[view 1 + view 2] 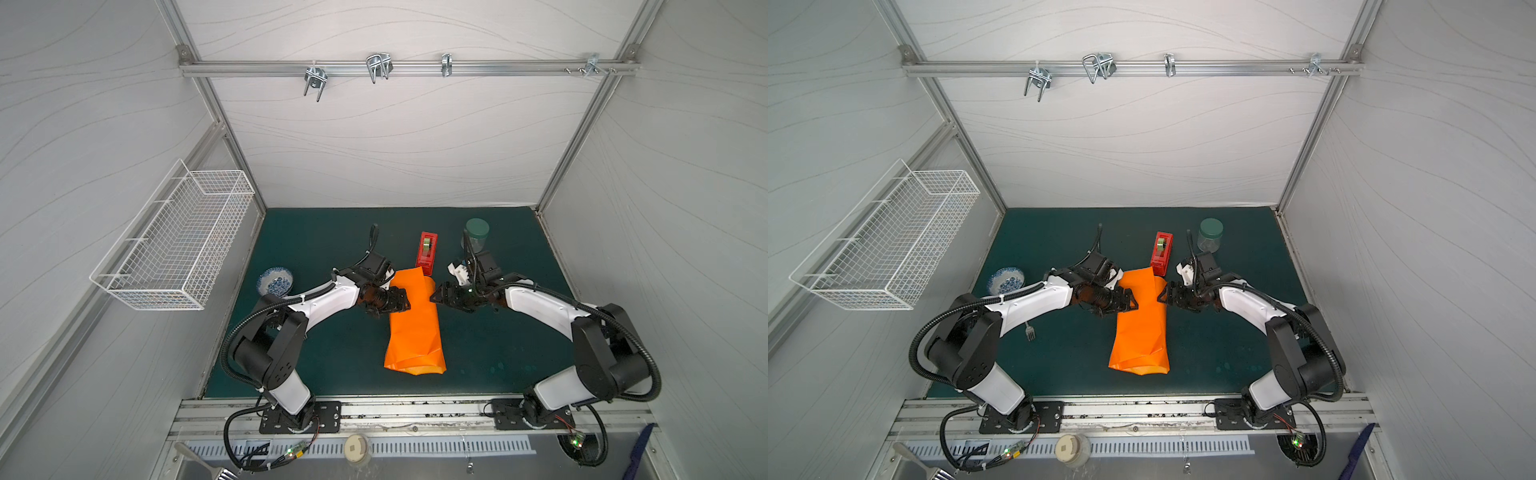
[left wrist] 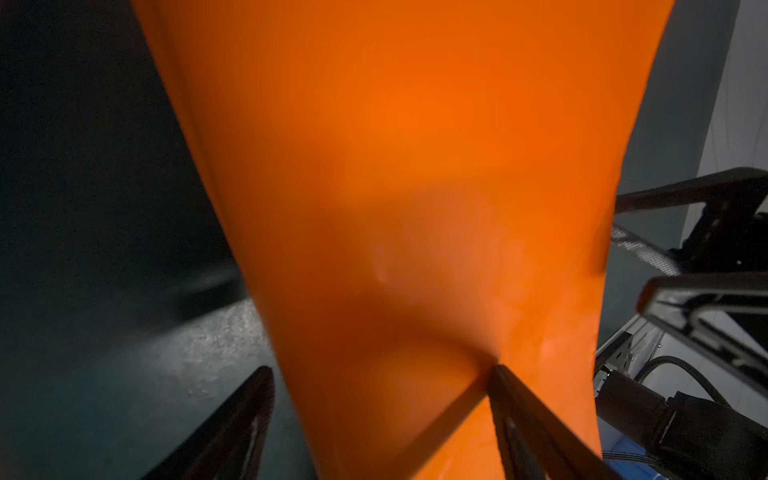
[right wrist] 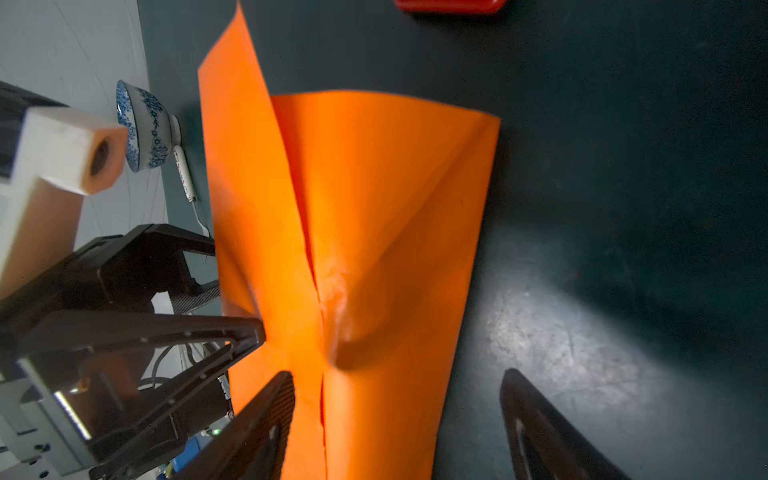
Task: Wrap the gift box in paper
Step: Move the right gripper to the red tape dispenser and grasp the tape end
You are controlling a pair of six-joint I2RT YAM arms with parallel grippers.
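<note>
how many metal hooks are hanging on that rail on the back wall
4, along the aluminium rail: a two-pronged silver metal hook leftmost, a looped wire hook next, a slim hook past the middle, a small hook near the right end. None seem hidden.

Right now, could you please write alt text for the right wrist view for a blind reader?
Orange paper, folded lengthwise with an overlapping seam, lies on a green mat. The open right end effector reaches over its edge. A bowl stands beyond.
</note>
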